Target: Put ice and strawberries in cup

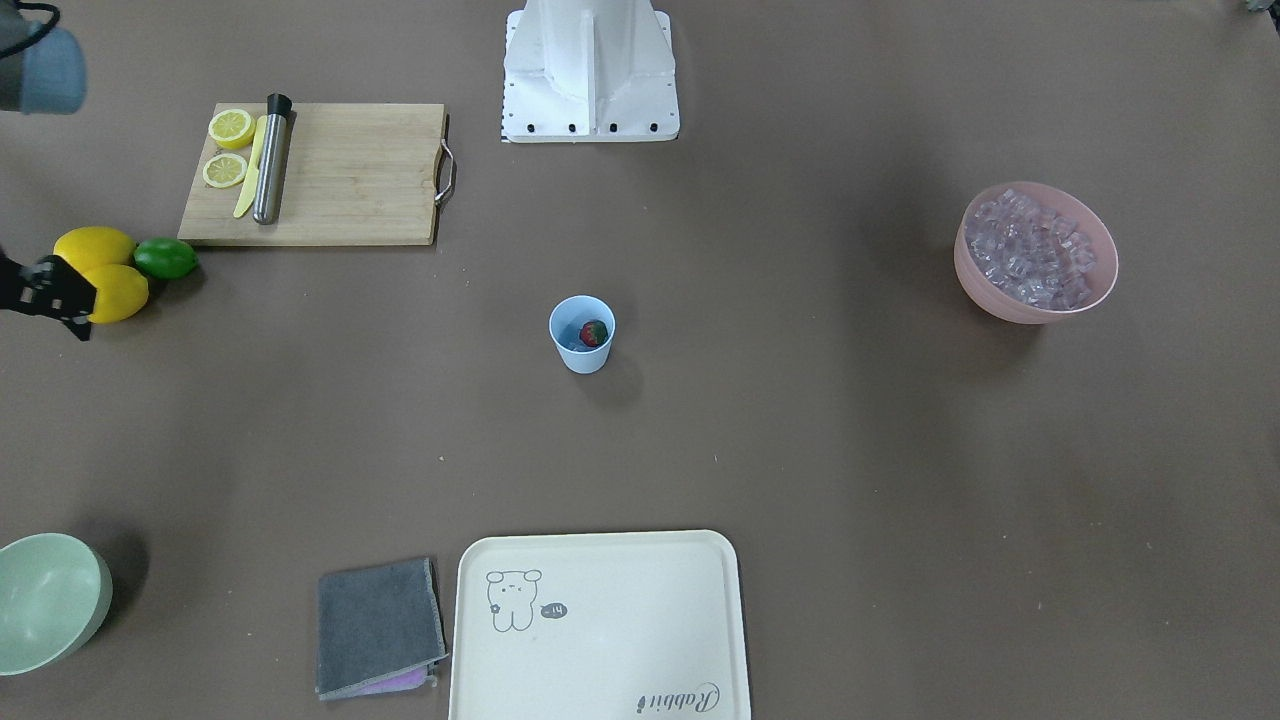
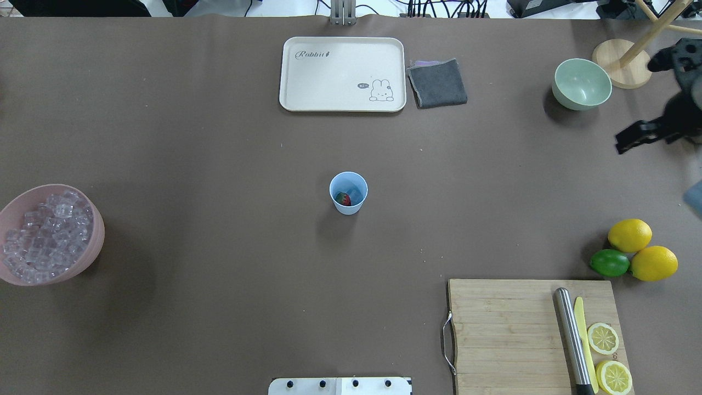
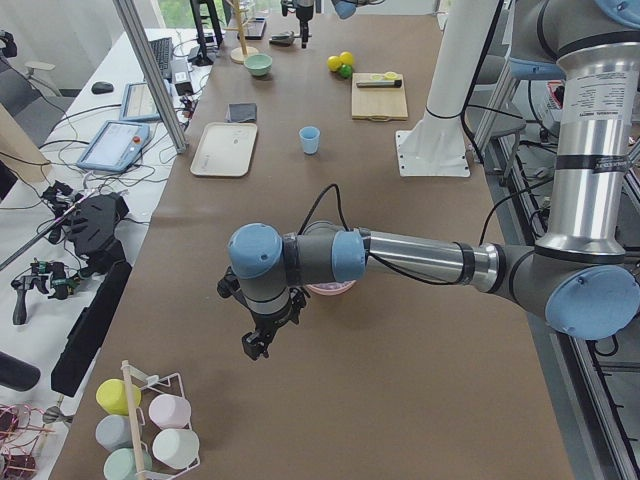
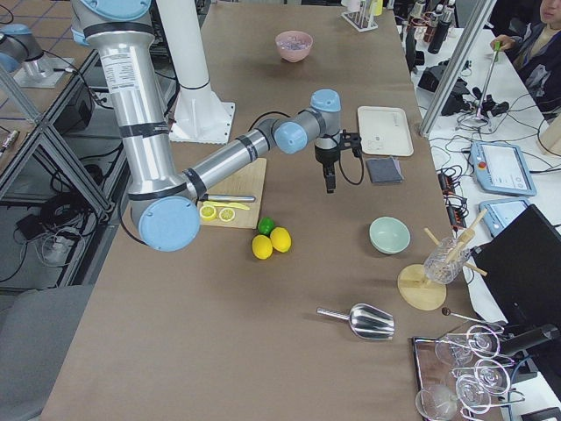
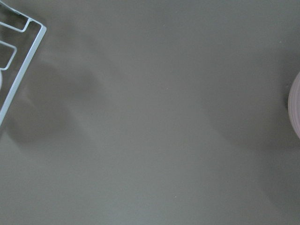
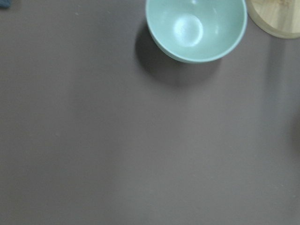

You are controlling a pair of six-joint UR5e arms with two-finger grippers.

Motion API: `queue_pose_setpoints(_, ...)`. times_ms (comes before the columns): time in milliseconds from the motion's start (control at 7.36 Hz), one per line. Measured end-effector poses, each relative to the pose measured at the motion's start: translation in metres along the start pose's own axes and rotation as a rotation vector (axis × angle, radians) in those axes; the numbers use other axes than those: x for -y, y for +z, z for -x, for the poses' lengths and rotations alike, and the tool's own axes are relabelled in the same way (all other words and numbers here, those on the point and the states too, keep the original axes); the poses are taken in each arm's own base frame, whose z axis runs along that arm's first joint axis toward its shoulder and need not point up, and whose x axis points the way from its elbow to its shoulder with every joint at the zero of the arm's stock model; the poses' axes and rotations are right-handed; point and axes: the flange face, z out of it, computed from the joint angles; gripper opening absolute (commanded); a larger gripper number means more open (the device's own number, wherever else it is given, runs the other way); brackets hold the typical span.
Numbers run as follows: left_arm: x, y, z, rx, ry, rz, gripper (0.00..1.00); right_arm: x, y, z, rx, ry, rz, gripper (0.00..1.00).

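One pink bowl point(image 2: 96, 244), heaped with many ice cubes point(image 2: 44, 236), sits near the left gripper point(image 3: 252, 347); I cannot tell whether its jaws are spread or closed. One cup point(image 2: 349, 208) stands between the grippers, well apart from both. It holds one strawberry point(image 1: 594, 333), and any ice under it is hard to make out. The right gripper point(image 4: 330, 182) hovers near one green bowl point(image 6: 211, 18), two lemons point(image 2: 629, 235) and one lime point(image 2: 609, 263). Its jaws are spread wide.

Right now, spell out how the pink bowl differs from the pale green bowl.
The pink bowl is heaped with ice; the green bowl is empty. The pink bowl sits on the robot's left side of the table, the green bowl on the far right. The pink bowl looks larger than the green bowl. Both are round, plain and upright.
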Motion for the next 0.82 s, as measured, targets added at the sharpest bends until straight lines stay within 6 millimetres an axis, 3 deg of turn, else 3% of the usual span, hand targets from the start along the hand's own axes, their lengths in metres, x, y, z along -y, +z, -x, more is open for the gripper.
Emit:
queue_pose_setpoints(136, -0.005, 0.000, 0.001, -0.013, -0.004, 0.007, 0.99, -0.036, -0.005, -0.070, 0.003, -0.031, 0.022, 1.00)
queue_pose_setpoints(272, -0.009, 0.004, -0.002, -0.055, -0.016, -0.018, 0.99, -0.074, -0.009, -0.124, 0.005, -0.023, 0.038, 1.00)
queue_pose_setpoints(544, -0.027, 0.022, -0.010, -0.123, -0.027, -0.078, 0.99, -0.129, -0.003, -0.185, 0.000, 0.057, 0.071, 1.00)
queue_pose_setpoints(815, -0.036, 0.026, -0.008, -0.059, -0.013, -0.063, 0.99, -0.162, -0.003, -0.227, 0.014, 0.164, 0.072, 1.00)
